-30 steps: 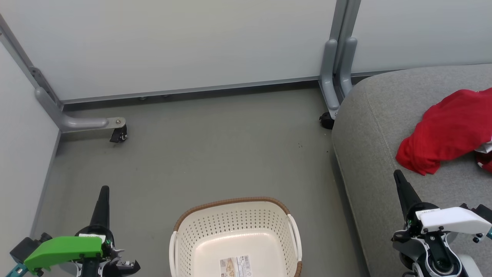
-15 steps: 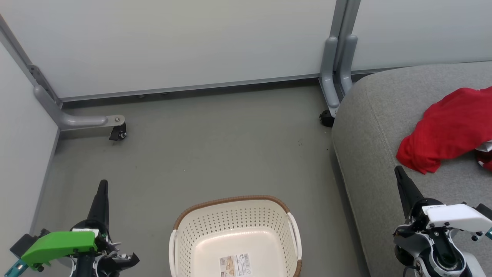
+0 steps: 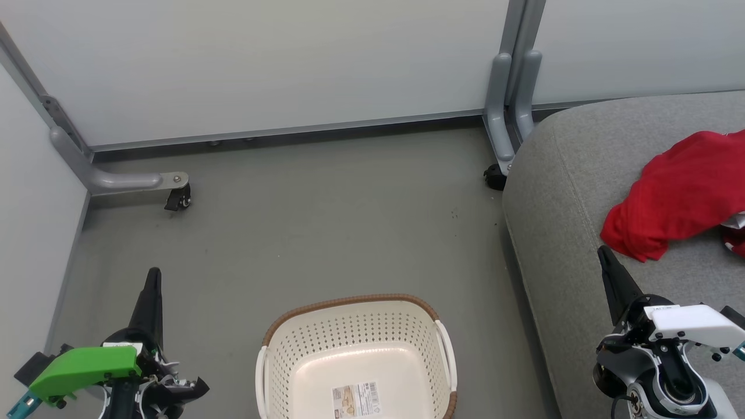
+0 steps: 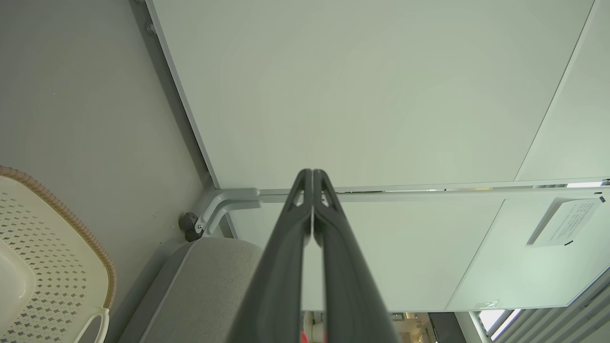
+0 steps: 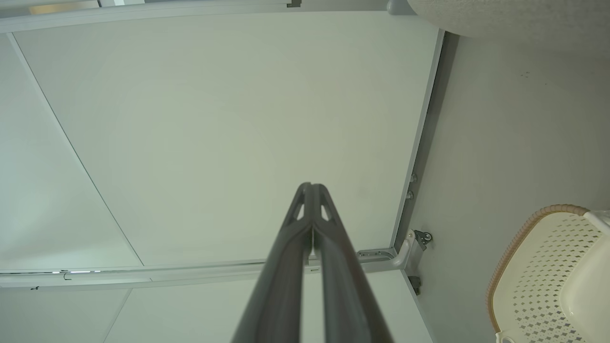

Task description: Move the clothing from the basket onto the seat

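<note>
Two end effectors flank the scene, and neither carries anything. At the far left, the left end effector (image 3: 151, 291) hangs low over the grey floor (image 3: 326, 221). Its dark fingers (image 4: 286, 267) are pressed together at the tips. It sits well apart from the basket, which suggests it is parked out of the way rather than reaching.

In the middle, the basket (image 3: 349, 305) stands upright on the floor between the arms, mouth open to the head camera. What shows of its inside is bare cream plastic with a label (image 3: 356, 401) on the bottom and no fabric.

To the right, the seat (image 3: 570, 192) stands near the basket, so each carry is short. The right end effector (image 3: 608, 267) hovers above the cushion's near part, its fingers likewise closed on each other. Its tip points toward the clothing but is clear of it.

The clothing (image 3: 675, 198) lies crumpled on the seat, red with a scrap of white at the picture's right border, where it runs out of view. Judging by the bare basket and the idle arms, the transfer looks finished or very nearly so.
</note>
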Controlling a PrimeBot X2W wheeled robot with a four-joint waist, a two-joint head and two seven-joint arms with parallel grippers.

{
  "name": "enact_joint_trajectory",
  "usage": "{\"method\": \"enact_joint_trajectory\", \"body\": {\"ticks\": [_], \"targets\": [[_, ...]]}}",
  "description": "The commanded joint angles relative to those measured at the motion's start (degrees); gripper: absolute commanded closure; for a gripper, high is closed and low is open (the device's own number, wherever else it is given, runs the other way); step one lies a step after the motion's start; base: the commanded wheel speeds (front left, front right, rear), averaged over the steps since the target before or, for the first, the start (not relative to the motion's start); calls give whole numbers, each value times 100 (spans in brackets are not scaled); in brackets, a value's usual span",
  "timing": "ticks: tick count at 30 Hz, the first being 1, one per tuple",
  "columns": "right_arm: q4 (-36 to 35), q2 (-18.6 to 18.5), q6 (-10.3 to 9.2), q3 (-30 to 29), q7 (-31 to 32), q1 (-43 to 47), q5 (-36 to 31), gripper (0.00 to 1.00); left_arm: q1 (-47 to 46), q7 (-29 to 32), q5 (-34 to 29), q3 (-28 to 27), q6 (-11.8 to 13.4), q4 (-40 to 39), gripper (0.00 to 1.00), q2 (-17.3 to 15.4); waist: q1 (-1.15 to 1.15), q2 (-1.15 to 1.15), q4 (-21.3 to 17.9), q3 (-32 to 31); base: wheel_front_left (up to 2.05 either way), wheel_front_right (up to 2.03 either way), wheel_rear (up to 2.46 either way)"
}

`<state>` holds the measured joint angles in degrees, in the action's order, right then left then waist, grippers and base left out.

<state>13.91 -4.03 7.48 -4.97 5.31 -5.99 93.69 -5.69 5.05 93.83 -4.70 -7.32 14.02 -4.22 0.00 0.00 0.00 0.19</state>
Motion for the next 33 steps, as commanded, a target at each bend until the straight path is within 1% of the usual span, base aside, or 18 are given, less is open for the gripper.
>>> {"method": "enact_joint_trajectory", "body": {"ticks": [1,33], "targets": [[13,9,2,-19,18,-29,-5,100,-91,29,7,-18,-35,7,100,9,0,0,0,0,0,0,0],[17,40,2,-72,60,-36,-54,100,-97,75,-59,-78,-31,9,100,52,0,0,0,-1,0,0,0]]}}
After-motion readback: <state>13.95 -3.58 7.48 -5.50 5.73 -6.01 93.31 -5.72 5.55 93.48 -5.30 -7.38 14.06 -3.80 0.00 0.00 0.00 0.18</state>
